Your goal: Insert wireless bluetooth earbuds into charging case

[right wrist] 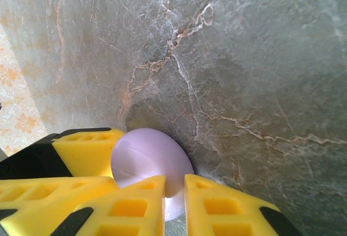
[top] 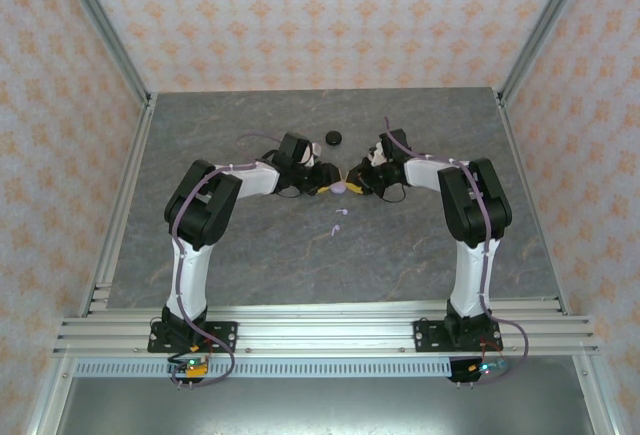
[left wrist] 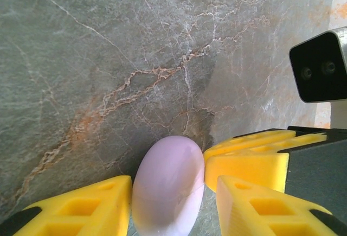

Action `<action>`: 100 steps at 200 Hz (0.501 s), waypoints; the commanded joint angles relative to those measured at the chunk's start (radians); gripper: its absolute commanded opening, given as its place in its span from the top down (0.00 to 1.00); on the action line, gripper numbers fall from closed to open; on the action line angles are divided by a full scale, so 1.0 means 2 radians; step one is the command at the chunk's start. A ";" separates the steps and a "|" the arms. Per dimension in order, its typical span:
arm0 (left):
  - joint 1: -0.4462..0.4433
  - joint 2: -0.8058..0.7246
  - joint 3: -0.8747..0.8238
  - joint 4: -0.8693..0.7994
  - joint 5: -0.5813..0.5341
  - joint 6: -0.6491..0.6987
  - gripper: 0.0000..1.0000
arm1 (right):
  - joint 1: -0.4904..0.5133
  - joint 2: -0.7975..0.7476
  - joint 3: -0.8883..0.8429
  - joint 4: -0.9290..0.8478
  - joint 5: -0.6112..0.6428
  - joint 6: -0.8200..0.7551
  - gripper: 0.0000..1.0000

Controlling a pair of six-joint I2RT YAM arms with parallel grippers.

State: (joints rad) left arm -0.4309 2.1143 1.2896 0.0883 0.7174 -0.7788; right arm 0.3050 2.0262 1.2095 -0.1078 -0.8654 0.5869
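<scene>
While the left claw is straddling the lilac case, grip unclear, the right claw is pinching it from 3 o'clock.

My left arm and right arm are white with black joints, a lilac cable along each. My fingers are hollowed yellow wedges.
</scene>
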 commanded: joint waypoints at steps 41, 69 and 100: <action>-0.003 -0.002 -0.032 0.036 0.009 -0.032 0.59 | 0.002 0.017 0.006 -0.011 0.010 0.001 0.84; -0.003 -0.001 -0.033 0.039 0.013 -0.035 0.59 | 0.002 0.017 0.007 -0.009 0.009 0.002 0.84; -0.004 0.003 -0.033 0.046 0.018 -0.039 0.58 | 0.002 0.016 0.007 -0.007 0.007 0.005 0.84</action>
State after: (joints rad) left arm -0.4297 2.1117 1.2480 0.1780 0.7265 -0.8391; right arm 0.3050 2.0319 1.2121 -0.1074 -0.8688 0.5911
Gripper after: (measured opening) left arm 0.414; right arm 0.165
